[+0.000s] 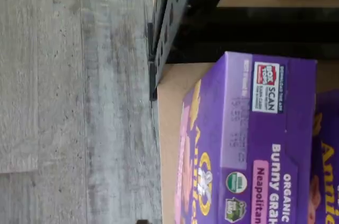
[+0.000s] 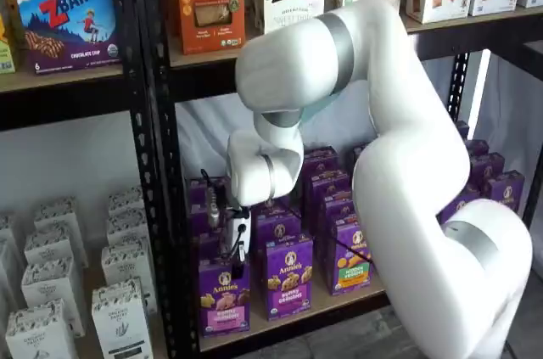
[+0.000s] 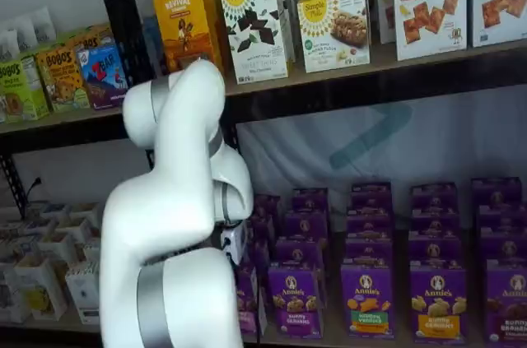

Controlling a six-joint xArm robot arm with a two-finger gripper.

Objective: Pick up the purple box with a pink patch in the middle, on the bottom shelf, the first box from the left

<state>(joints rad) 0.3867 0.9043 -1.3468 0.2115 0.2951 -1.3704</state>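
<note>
purple box (image 2: pixel 224 296) sits upright at the front left end of the bottom shelf (image 2: pixel 339 301), pink band low on its front, rabbit logo above the snack picture. just to its right stands a second purple carton (image 2: pixel 288 276) with a darker band, then a carton with a green-and-orange band (image 2: pixel 348 255). more purple cartons are lined up behind them toward the back of the shelf.

gripper (image 2: pixel 238 267) hangs right above the purple box, white body with a black finger pointing down at the box's top edge. only one dark finger is readable, side-on, so i can't tell how far apart the fingers are or whether they have closed on anything. can't tell if the tip touches the carton either. in the other shelf view the arm (image 3: pixel 177 225) blocks the box, and only the white gripper body shows beside the arm.

wrist view is turned on its side: purple box (image 1: pixel 249 144) fills much of it, top flap and a side panel reading "organic", "neapolitan" on pink. tan shelf board (image 1: pixel 168 123) under it, black rack frame (image 1: pixel 168 28) at the shelf's edge, grey floor (image 1: pixel 69 97) beyond. no fingers show there.

upper shelf (image 2: pixel 458 32) carries orange and white cartons, crackers to the right.
</note>
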